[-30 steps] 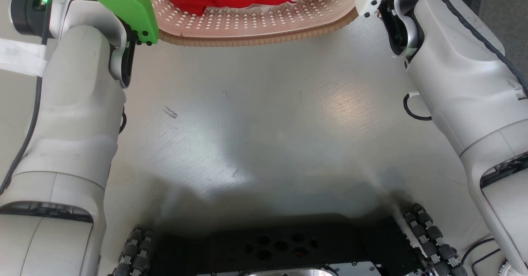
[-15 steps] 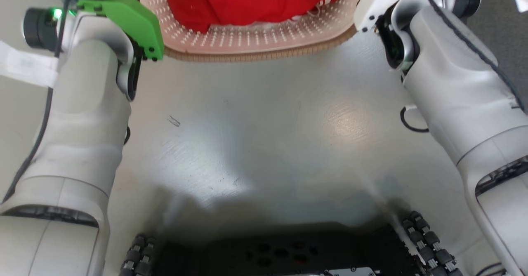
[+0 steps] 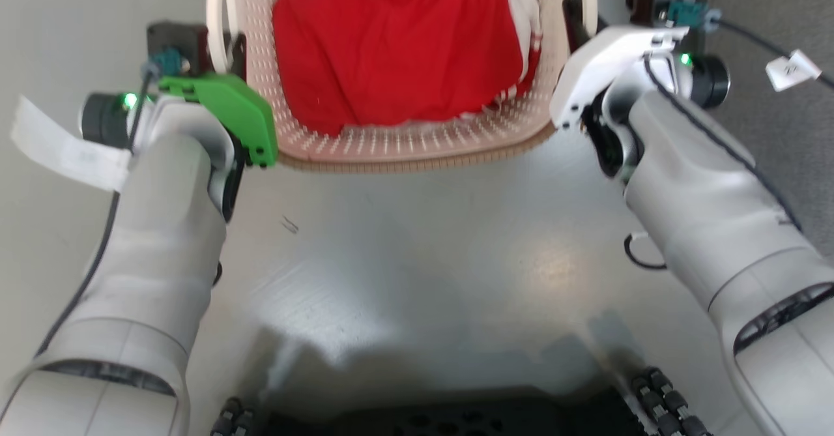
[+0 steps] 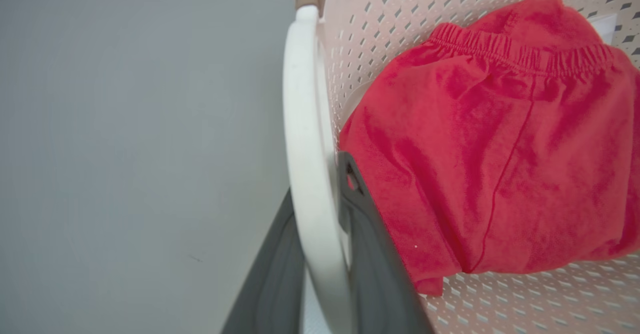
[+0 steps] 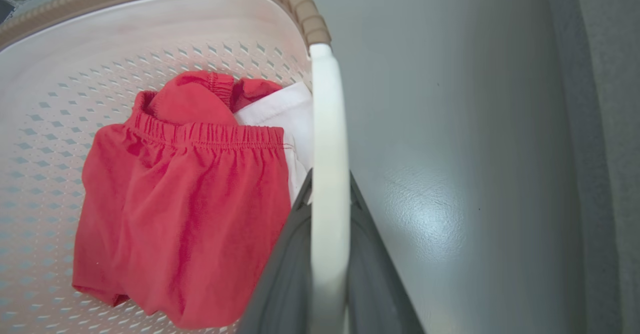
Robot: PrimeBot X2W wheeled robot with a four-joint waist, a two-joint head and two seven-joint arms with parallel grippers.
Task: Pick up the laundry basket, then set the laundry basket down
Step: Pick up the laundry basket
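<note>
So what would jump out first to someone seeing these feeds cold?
The bright red garment lying in the laundry basket, top centre of the head view. Next, the left tool clamps the left handle and the right tool the right handle; a green cover marks the left wrist.
</note>
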